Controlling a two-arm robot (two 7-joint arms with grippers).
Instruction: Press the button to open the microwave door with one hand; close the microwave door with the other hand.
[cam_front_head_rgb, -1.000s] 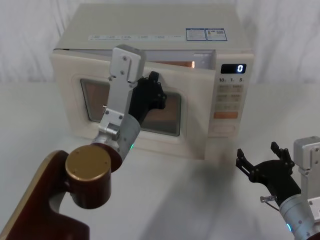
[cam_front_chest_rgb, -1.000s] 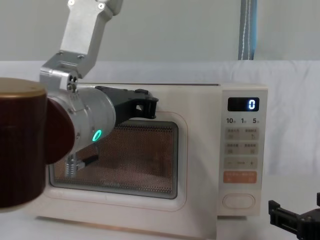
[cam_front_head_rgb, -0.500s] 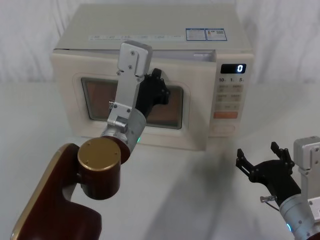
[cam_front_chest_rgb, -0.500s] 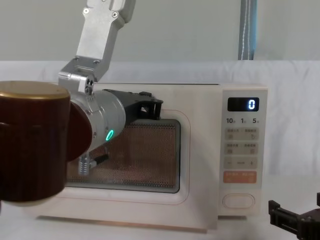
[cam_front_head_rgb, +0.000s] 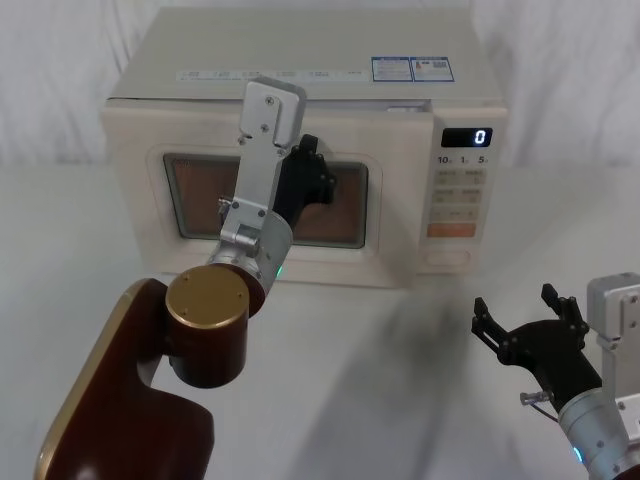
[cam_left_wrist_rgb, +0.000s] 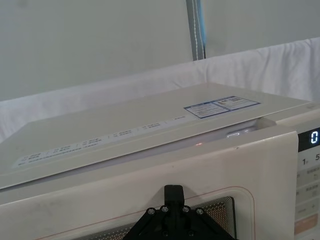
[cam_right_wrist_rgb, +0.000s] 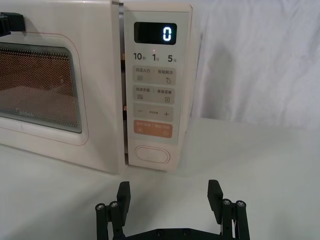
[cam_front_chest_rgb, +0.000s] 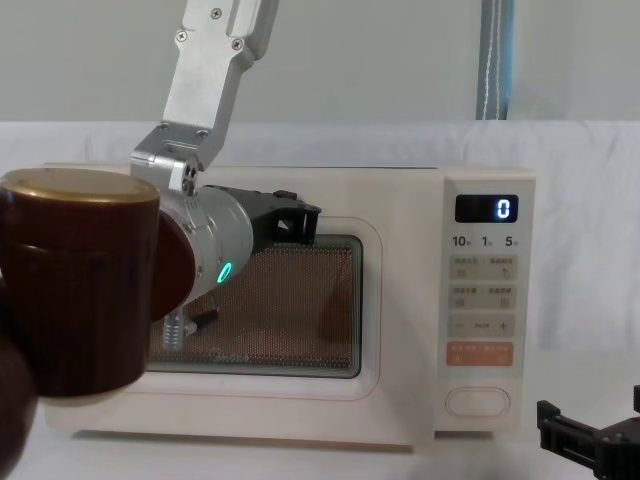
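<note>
Left claw (cam_front_head_rgb: 318, 180): your tips press the microwave door (cam_front_head_rgb: 140, 215) at frame centre (opening: cannot tell).
Right claw (cam_front_head_rgb: 530, 322): wide, lower right.

My left arm reached forward and up, its maroon shoulder link with the brass-coloured cap low in the head view, the silver-grey forearm folded at the elbow above it. The black clamp-like left gripper (cam_front_head_rgb: 312, 178) pointed ahead at the end of the round silver wrist; I could not tell how its fingers stood. My black clamp-like right gripper (cam_right_wrist_rgb: 169, 196) sat low at my right, its two fingers (cam_right_wrist_rgb: 214, 193) spread well apart, holding nothing
</note>
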